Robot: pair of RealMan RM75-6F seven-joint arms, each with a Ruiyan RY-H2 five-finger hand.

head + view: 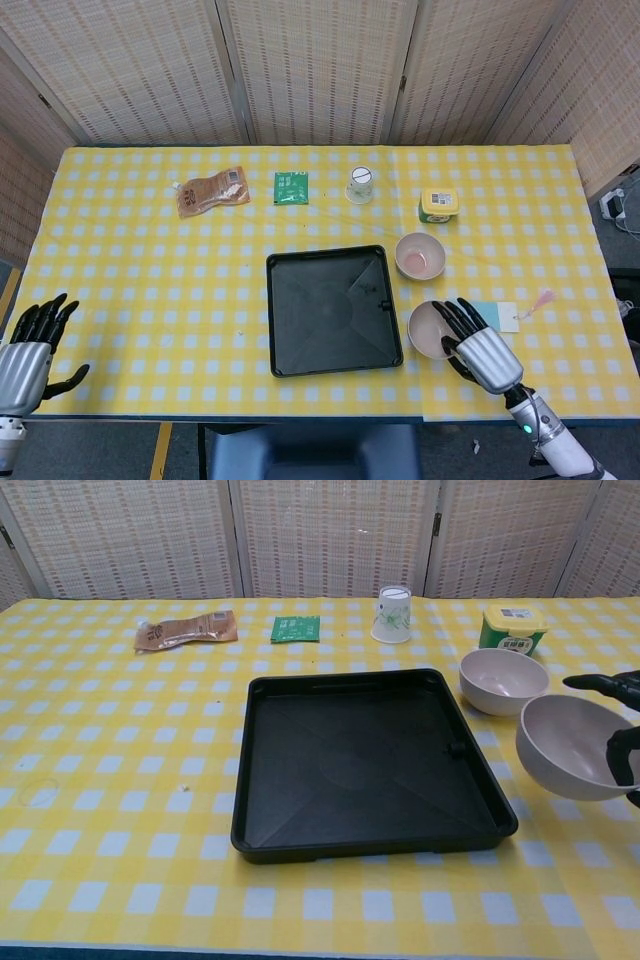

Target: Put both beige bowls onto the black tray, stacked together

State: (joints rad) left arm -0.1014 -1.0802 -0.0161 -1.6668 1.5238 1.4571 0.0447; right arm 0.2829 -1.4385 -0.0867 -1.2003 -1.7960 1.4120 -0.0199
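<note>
— Left hand: sits off the table's near left corner, fingers spread, nothing in it. Seen only from the head view.

— And on the yellow checked table?

— Going rightward along the far side: brown pouch lying flat, then green sachet, then white paper cup standing upside down, then green tub with yellow lid.

— Black tray?

— Lies in the middle near the front edge, nothing on it. Small dark knob visible near its right wall in the chest view.

— Bowls?

— First beige bowl rests upright on the cloth just right of the tray's far right corner, near the green tub. Second beige bowl sits closer to the front, beside the tray's right edge, tilted with its opening turned toward the hand; in the chest view looks lifted clear of the cloth.

— Right hand?

— Grips that second bowl: a finger hooked inside the rim, thumb outside against the near wall. Partly cut by the chest view's right border.

— Anything further right?

— Pale blue card flat on the cloth just beyond the hand, and a small pink tassel-like item past it; too small to tell more.
</note>
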